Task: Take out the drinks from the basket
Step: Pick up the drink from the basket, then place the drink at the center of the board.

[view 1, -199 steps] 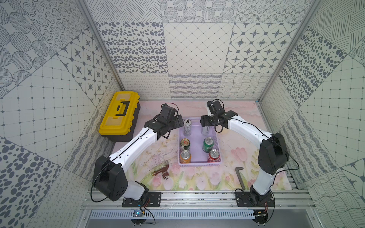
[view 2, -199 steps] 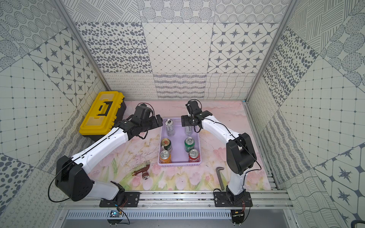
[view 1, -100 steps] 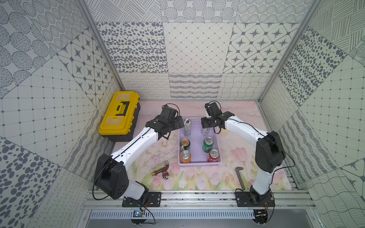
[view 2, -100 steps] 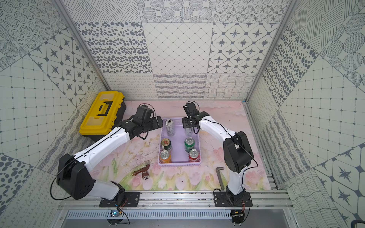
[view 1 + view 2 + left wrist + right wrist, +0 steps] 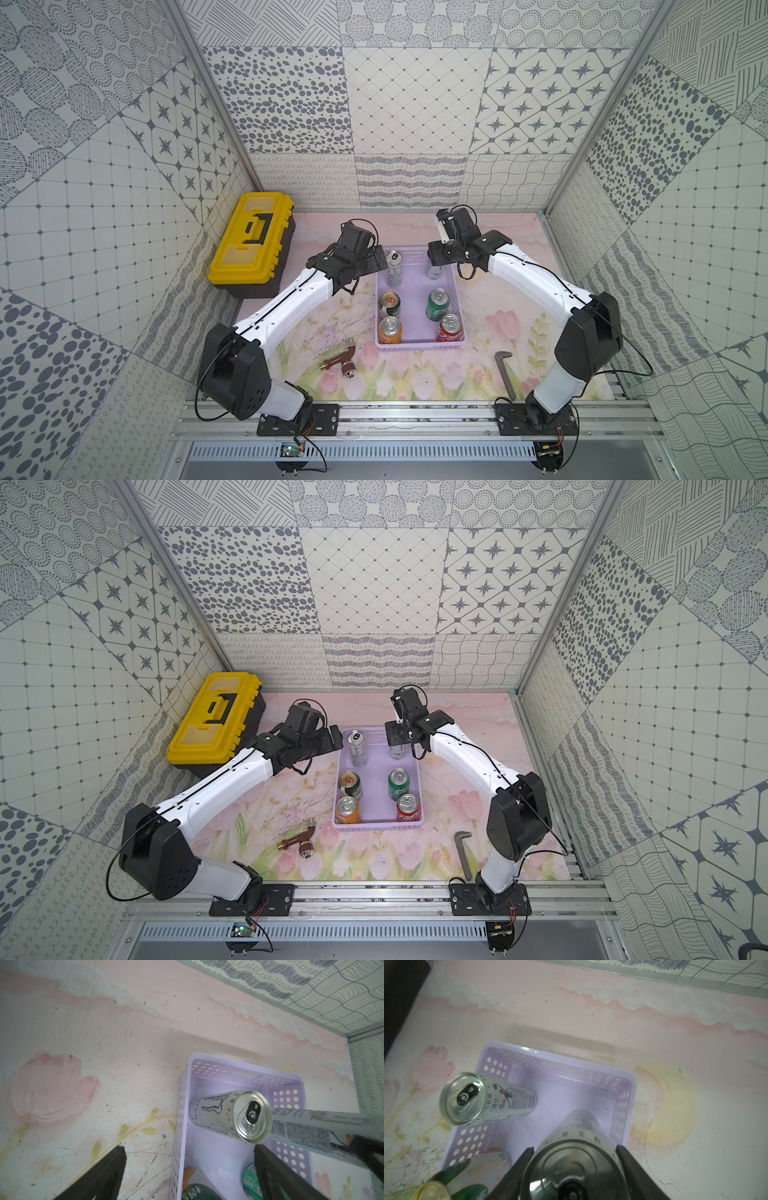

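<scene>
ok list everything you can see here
table: one, pink floral, cell floor
basket: one, lavender, table middle
slim cans: two, white-silver, upright, basket's far end
dark can: one, green-white, basket middle, left arm's side
green can: one, green, basket middle, right arm's side
orange can: one, orange, near end, left arm's side
red can: one, red, near end, right arm's side
toolbox: one, yellow-black, by the left wall
tap: one, brass-red, table, near left arm
wrench: one, grey, table, near right arm's base
arms: two, white-black; left jaws open beside one slim can, right jaws shut on the other
</scene>
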Tool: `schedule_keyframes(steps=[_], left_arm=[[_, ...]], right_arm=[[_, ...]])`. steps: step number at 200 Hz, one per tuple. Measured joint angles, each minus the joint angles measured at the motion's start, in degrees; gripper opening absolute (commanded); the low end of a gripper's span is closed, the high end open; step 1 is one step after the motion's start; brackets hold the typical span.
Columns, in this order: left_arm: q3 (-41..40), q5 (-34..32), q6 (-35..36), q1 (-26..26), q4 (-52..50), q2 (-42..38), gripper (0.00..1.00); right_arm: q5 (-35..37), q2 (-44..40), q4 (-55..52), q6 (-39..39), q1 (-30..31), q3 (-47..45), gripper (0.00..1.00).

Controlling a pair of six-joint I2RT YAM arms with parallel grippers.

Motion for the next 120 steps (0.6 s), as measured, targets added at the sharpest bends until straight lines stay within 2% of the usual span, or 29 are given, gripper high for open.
schedule_keyframes(steps=[41,120], left_arm=[[0.00,0.15,-0.13,0.00,0.00,0.00,1.00],[-0.20,0.33,-0.17,0.00,0.00,0.35,1.00]], right_arm=[[-0.17,-3.10,-0.42,0.22,-1.95,2.19,0.41],[0.90,-1.46,-1.22,1.86,-15.04,7.26,0.40]])
